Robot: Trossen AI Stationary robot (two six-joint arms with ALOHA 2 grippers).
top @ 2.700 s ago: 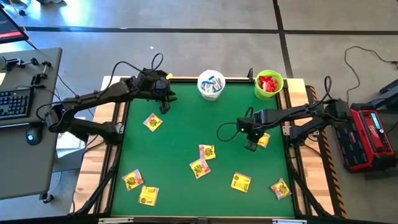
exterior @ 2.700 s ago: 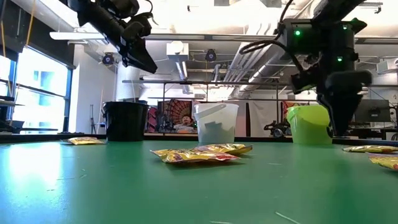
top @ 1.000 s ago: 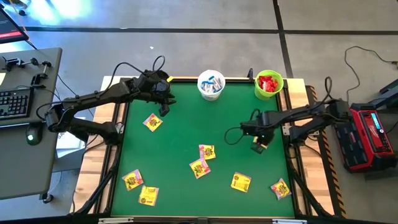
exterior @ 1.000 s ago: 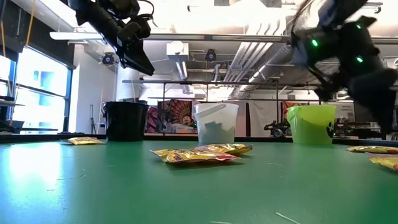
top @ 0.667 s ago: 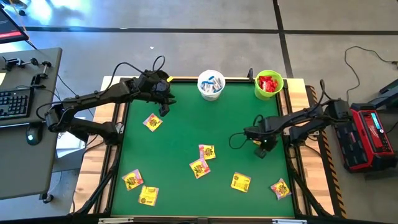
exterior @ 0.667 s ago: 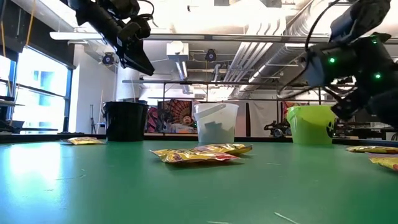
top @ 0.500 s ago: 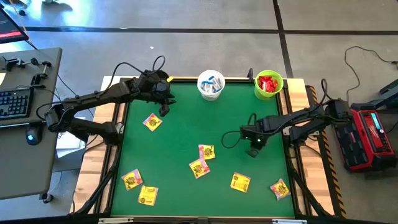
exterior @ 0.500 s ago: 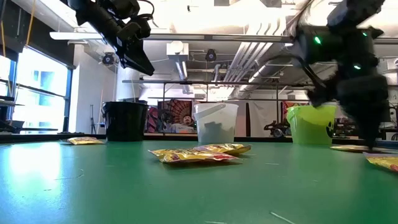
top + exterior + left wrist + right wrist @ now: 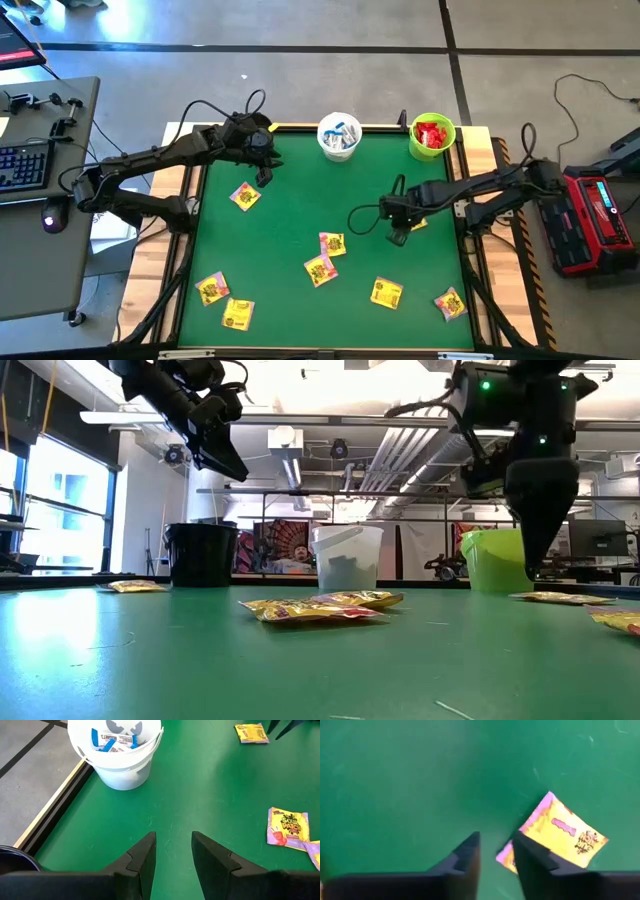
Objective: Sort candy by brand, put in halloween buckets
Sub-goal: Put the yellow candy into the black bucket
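Your right gripper (image 9: 398, 238) points down over the green table (image 9: 290, 215), fingers a narrow gap apart and empty, just beside a yellow candy packet (image 9: 559, 834). Your left gripper (image 9: 265, 176) hangs near the far-left corner, fingers slightly parted, holding nothing.

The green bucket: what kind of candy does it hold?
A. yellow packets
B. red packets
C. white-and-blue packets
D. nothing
B: the high view shows red packets inside the green bucket, while the white-and-blue ones lie in the white bucket.
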